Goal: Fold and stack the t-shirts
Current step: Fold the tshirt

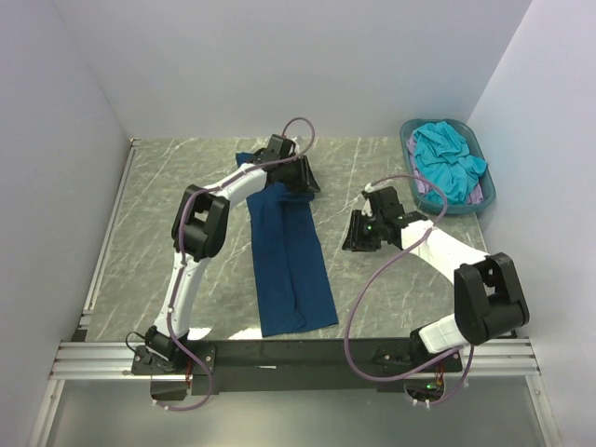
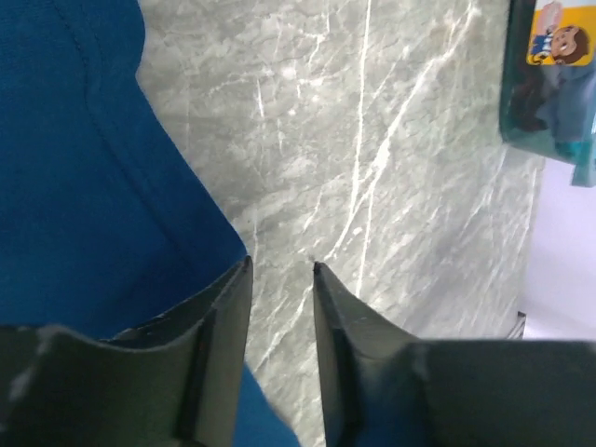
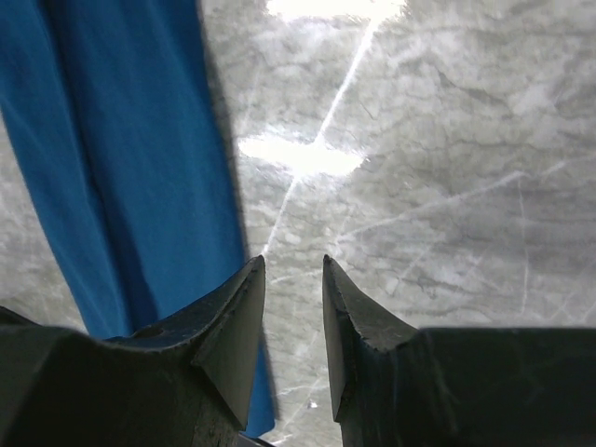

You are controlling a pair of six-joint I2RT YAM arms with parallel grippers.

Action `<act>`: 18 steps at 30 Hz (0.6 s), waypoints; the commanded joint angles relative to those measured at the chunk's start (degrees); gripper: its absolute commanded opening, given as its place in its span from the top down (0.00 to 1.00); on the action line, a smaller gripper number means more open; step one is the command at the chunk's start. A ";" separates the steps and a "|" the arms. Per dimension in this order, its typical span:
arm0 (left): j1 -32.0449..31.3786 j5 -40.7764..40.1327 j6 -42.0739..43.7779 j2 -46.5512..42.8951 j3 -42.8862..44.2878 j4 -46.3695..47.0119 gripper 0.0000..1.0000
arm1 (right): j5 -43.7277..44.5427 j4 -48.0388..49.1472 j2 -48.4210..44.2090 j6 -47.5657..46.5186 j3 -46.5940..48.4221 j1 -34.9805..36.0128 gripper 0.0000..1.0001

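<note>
1. One dark navy cloth t-shirt (image 1: 291, 270) lies on the grey marble-patterned bench (image 1: 158, 186), folded lengthwise into a narrow strip. Its long axis runs from the far side toward the near edge, slightly slanted.
2. The left fingers (image 1: 305, 179) sit at the far end of the strip, on its right-hand edge. The left wrist view shows them parted by a narrow gap with bare bench between them and nothing held. The cloth lies just to their left.
3. The right fingers (image 1: 357, 235) hover to the right of the strip's middle, near the cloth but apart from it. They are also narrowly parted and hold nothing.
4. Judgement: the next fold is probably crosswise, far end toward near end. The left arm is nearer that end and would need to shift left onto the cloth before closing.
5. The teal plastic basket (image 1: 406, 140) in the far right corner holds a crumpled turquoise t-shirt (image 1: 447, 158). A pale lilac t-shirt (image 1: 426, 189) shows beneath it.
</note>
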 commanded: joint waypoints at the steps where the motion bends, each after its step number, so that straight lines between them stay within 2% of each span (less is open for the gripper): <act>1: 0.13 1.80 -2.02 -5.47 -0.85 2.19 0.61 | -1.62 2.14 1.13 -0.41 3.36 0.05 0.61; 6: 1.71 -3.03 -2.37 -14.51 -6.55 0.51 0.60 | -6.45 2.31 2.88 -0.85 6.08 1.10 0.62; 8: 2.68 -7.41 -1.59 -16.98 -9.70 -2.29 0.63 | -6.99 2.05 4.89 -0.76 7.84 2.24 0.62; 9: 2.94 -9.18 -1.15 -19.09 -10.94 -3.44 0.69 | -7.08 1.88 5.60 -0.85 8.54 3.55 0.62; 13: 3.73 -13.15 0.43 -23.14 -17.97 -6.96 0.73 | -5.24 0.30 10.35 -1.46 12.41 7.16 0.64; 18: 3.73 -16.41 1.58 -26.31 -26.94 -9.60 0.73 | -0.41 -7.17 18.26 -2.43 19.97 11.47 0.66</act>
